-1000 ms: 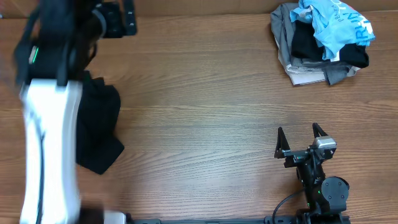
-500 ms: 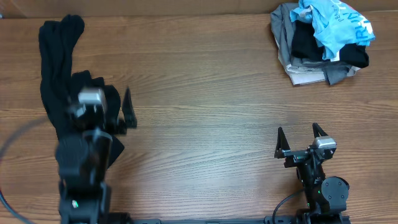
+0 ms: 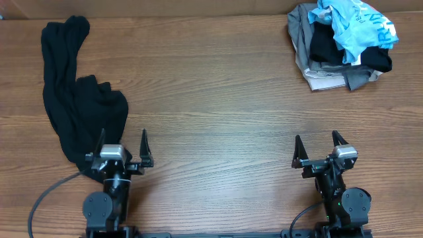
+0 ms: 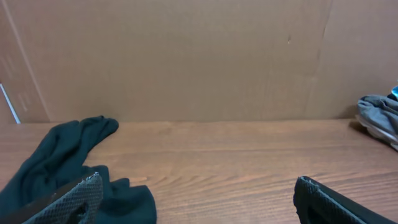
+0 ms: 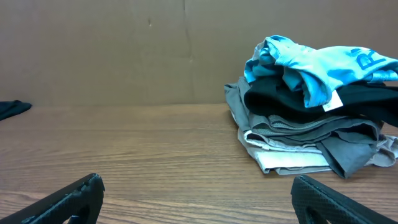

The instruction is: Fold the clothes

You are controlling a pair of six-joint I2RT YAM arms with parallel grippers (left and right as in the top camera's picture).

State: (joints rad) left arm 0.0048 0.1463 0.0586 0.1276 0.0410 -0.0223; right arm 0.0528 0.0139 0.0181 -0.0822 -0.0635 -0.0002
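A black garment (image 3: 76,106) lies crumpled in a long strip at the table's left, also showing in the left wrist view (image 4: 68,168). A pile of clothes (image 3: 344,43), grey, black and light blue on top, sits at the far right corner and shows in the right wrist view (image 5: 311,106). My left gripper (image 3: 121,147) is open and empty near the front edge, its left finger at the garment's lower end. My right gripper (image 3: 319,147) is open and empty near the front edge on the right.
A brown cardboard wall (image 4: 186,56) stands behind the wooden table (image 3: 218,99). A grey cable (image 3: 46,195) trails from the left arm's base at the front left.
The left arm has pulled back from over the black garment to the front edge, leaving the garment lying stretched out on the left. The right arm has not moved.
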